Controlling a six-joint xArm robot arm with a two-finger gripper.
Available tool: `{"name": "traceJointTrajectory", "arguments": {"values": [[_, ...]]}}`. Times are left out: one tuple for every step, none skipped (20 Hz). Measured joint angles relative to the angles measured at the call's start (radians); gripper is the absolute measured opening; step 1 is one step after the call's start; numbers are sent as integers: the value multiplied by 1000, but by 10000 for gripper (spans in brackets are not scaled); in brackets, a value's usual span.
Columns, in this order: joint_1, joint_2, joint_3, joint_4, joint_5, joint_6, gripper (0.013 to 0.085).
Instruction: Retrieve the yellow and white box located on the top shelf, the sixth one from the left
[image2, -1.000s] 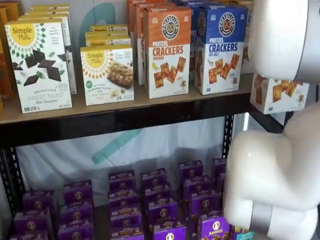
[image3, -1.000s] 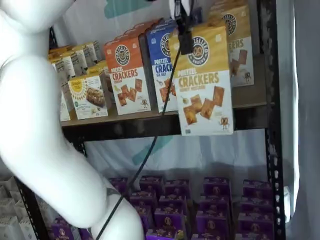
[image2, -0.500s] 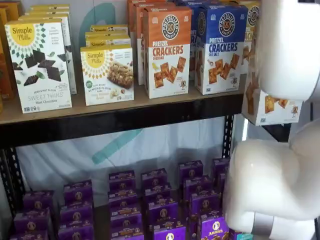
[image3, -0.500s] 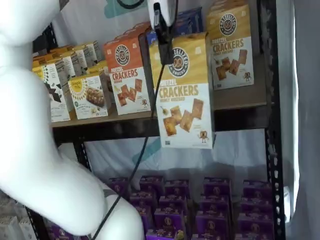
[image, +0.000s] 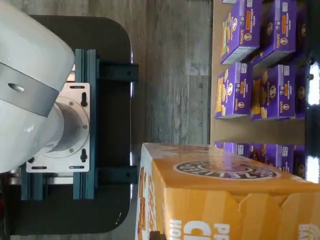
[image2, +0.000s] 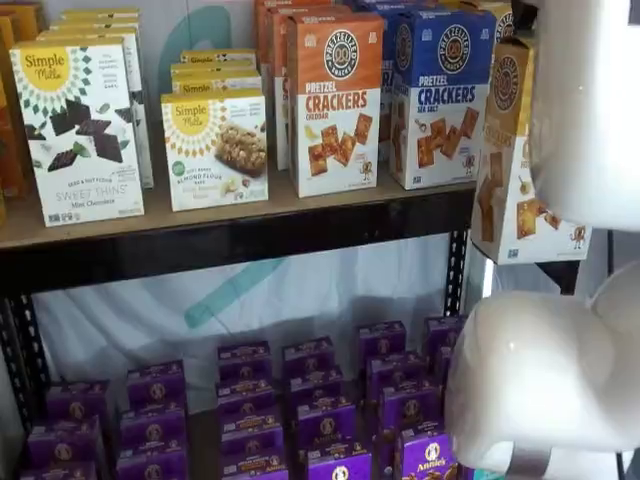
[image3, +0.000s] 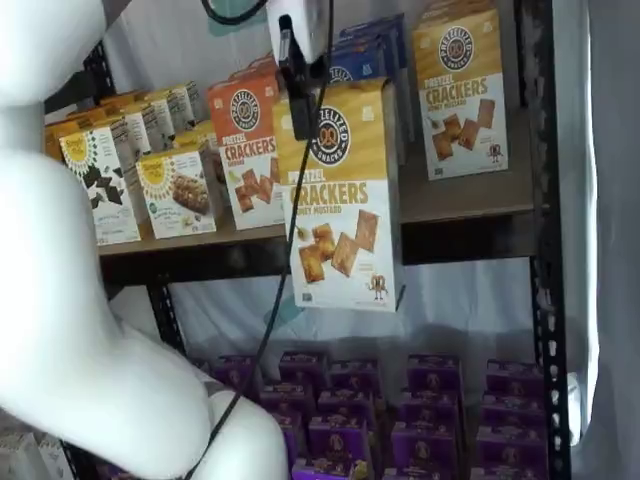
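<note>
White-bodied gripper with black fingers (image3: 298, 95) clamped on top edge of the tall golden-yellow and white pretzel crackers carton (image3: 345, 195), hanging clear in front of the tan wooden top shelf with black rail (image3: 470, 200), also seen side-on (image2: 515, 150). Judged: retrieval mostly done; pull straight back, keep carton upright, avoid the orange crackers carton (image3: 250, 140) behind.

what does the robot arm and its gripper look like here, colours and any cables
The arm is made of thick, rounded, glossy white segments; in the wrist view one joint carries a grey band. The gripper has a white body with black fingers below it. A thin black cable hangs down from the gripper. No markings or logos can be made out on the arm.
</note>
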Motion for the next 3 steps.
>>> {"name": "traceJointTrajectory", "arguments": {"values": [[5,-4,3,-1,1,5,610],[9,-6,6,-1,2,9,610],[13,-10,9,-2,3,13,610]]}}
